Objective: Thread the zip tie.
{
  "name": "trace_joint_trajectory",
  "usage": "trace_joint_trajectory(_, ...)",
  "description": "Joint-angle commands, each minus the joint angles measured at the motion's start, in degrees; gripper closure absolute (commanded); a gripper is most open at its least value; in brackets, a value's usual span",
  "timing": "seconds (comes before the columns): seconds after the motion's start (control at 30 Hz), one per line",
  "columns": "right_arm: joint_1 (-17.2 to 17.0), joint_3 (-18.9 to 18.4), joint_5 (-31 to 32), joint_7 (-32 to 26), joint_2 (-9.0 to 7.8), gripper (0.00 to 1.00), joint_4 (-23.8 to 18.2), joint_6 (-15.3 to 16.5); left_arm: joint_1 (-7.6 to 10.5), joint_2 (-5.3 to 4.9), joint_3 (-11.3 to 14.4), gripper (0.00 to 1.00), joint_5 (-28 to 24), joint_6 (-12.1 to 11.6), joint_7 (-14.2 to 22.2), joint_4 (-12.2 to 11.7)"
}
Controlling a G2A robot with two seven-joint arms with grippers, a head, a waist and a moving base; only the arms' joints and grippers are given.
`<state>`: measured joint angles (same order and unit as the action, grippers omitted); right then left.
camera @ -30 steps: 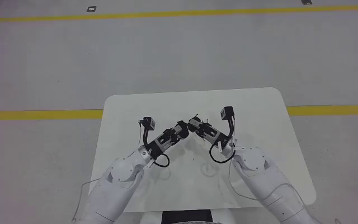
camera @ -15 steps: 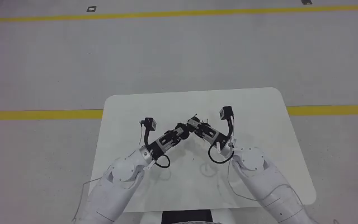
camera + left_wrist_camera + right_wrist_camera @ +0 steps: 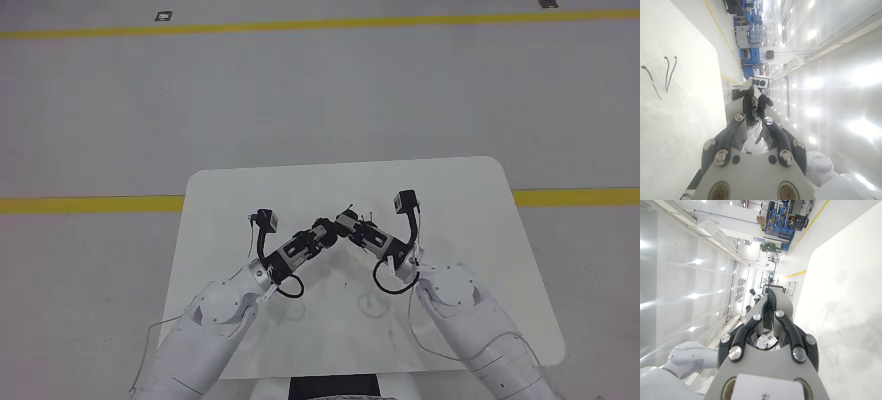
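Two robot grippers held tip to tip over a table (image 3: 470, 200).

The left gripper (image 3: 325, 231) points in from the near left and the right gripper (image 3: 348, 219) from the near right. Their tips are close together above the table's middle, a little toward the far edge. A zip tie (image 3: 768, 298) is pinched between the right gripper's fingers (image 3: 783, 302) and runs along them. Three loose ties (image 3: 668, 74) lie on the tabletop apart from both grippers: two meet at one end, the third is just beside them. On the floor, one stripe (image 3: 90, 204) passes under the table from side to side, and another stripe (image 3: 320, 24) lies well behind it.
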<state>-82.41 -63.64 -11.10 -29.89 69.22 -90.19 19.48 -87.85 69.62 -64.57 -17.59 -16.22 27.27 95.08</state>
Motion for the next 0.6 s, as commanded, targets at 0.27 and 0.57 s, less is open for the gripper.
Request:
trace_joint_trajectory(0.27, -0.56, -0.87, 0.56, -1.01, 0.38, 1.00, -0.45, 0.00, 0.48, -0.11, 0.74, 0.92, 0.03, 0.36, -1.01, -0.31)
trace_joint_trajectory(0.57, -0.78, -1.31, 0.97, -1.68, 0.75, 1.00, -0.52, 0.00, 1.05, -0.24, 1.23, 1.00, -0.25, 0.58, -1.09, -0.95)
